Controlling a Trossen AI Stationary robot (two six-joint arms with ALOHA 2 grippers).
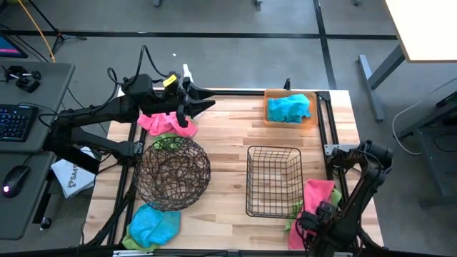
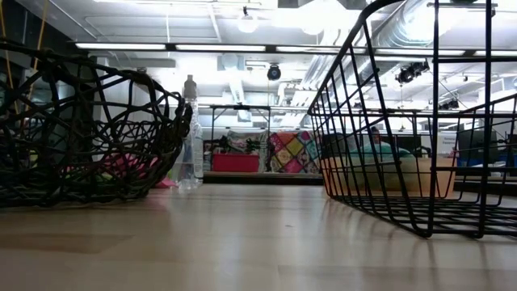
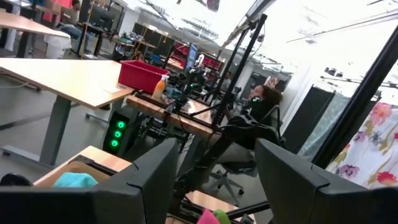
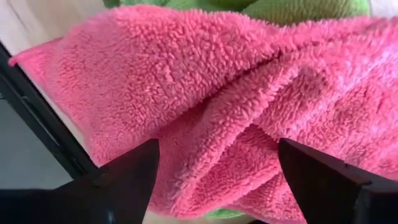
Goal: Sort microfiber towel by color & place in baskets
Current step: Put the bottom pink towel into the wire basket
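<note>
A pink towel (image 1: 319,191) lies at the table's near right on a green towel (image 1: 294,214), beside the black wire basket (image 1: 273,180). My right gripper (image 1: 314,218) points down at it, open, its fingers apart close over the pink towel's (image 4: 205,93) folds. Another pink towel (image 1: 153,121) lies on a green one (image 1: 168,127) at the far left, under my raised left gripper (image 1: 203,105), which is open and holds nothing. A blue towel (image 1: 289,108) lies in the orange tray (image 1: 270,93). A blue towel (image 1: 150,223) lies on green cloth (image 1: 132,239) near left. My right gripper (image 4: 217,149) comes at the pink towel from above, pointing down, one finger on each side of a raised fold (image 4: 249,118) in its middle. Whether the fingertips touch the cloth I cannot tell. The towel lies bunched on the green one and the table.
The round brown wire bowl (image 1: 173,171) stands at the left middle, between the two left towel piles. A clear spray bottle (image 2: 190,133) stands beyond it. The black table frame (image 1: 330,121) runs along the right and far edges. Bare wood (image 1: 228,135) lies between bowl, basket and tray.
</note>
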